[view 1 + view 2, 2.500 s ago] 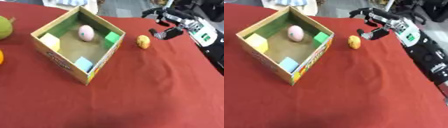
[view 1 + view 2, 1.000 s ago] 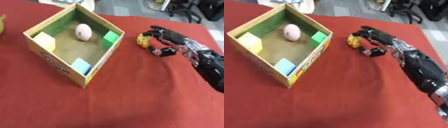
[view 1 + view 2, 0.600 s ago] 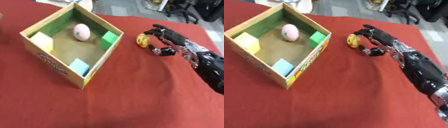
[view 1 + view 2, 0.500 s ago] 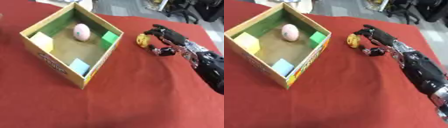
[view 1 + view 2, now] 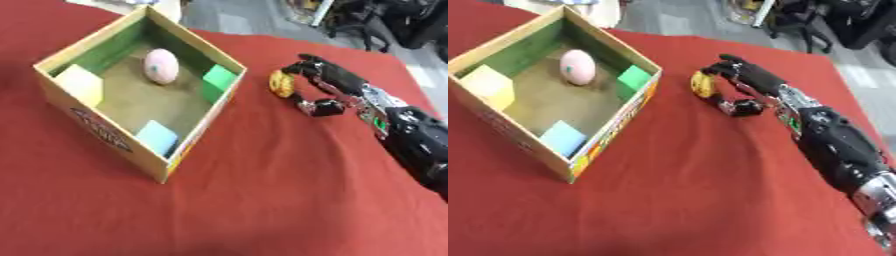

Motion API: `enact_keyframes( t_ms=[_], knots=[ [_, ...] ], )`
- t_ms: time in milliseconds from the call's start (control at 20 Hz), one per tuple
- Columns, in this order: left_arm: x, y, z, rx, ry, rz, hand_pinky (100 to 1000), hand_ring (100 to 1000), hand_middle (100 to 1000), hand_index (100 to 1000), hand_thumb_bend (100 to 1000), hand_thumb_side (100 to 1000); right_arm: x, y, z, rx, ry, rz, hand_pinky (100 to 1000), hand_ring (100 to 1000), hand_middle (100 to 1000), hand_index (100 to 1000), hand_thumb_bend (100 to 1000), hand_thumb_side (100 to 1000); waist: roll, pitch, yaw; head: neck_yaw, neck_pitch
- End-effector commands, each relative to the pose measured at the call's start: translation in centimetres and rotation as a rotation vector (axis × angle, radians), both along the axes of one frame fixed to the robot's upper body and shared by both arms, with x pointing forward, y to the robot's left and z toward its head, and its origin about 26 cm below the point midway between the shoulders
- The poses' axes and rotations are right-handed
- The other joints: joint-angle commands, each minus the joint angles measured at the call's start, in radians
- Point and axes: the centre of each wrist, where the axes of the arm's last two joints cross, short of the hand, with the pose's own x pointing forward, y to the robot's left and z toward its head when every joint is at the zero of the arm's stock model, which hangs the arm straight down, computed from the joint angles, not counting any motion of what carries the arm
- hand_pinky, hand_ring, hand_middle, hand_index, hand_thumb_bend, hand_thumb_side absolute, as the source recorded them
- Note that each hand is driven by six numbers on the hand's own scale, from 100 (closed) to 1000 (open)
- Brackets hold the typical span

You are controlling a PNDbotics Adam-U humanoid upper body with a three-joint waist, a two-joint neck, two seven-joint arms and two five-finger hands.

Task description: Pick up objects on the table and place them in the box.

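A robot's right hand reached for a small yellow object beside an open box on a red-covered table.

Nearest the front edge, the red cloth (image 5: 219, 210) lay bare. Toward the left edge stood the cardboard box (image 5: 101, 130), holding a blue block (image 5: 157, 136), a yellow block (image 5: 79, 84), a green block (image 5: 219, 79) and a pink egg (image 5: 161, 65). Just beyond the box's right corner lay the yellow object (image 5: 279, 83). The right hand (image 5: 741, 82), entering from the right edge, had curled its fingers over it, thumb apart below, not visibly closed on it. The object looked light, rounded and possibly rollable; pinching across its middle seemed safest. The left hand was out of sight.
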Motion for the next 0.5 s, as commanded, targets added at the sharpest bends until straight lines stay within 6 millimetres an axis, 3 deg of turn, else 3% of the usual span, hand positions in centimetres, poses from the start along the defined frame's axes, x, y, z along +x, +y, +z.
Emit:
enact_keyframes(
  t_ms=[50, 300, 500],
  knots=[
    [-0.31, -0.05, 0.76, 0.018, -0.036, -0.002, 839, 818, 789, 790, 100, 594, -0.18, -0.53, 2.34, -0.030, -0.051, 0.040, 1000, 100, 800, 957, 100, 122, -0.010, -0.002, 0.001, -0.007, -0.018],
    [-0.33, -0.13, 0.70, 0.026, -0.036, -0.002, 839, 819, 790, 790, 100, 596, -0.34, -0.90, 2.56, -0.029, -0.072, 0.030, 1000, 100, 693, 871, 100, 149, -0.011, 0.002, -0.001, -0.008, -0.022],
    [-0.33, -0.05, 0.57, 0.027, -0.031, 0.006, 838, 819, 790, 790, 100, 595, -0.48, -1.15, 2.74, -0.029, -0.100, 0.026, 977, 100, 558, 750, 100, 171, -0.011, -0.001, -0.008, -0.004, -0.014]
  ],
)
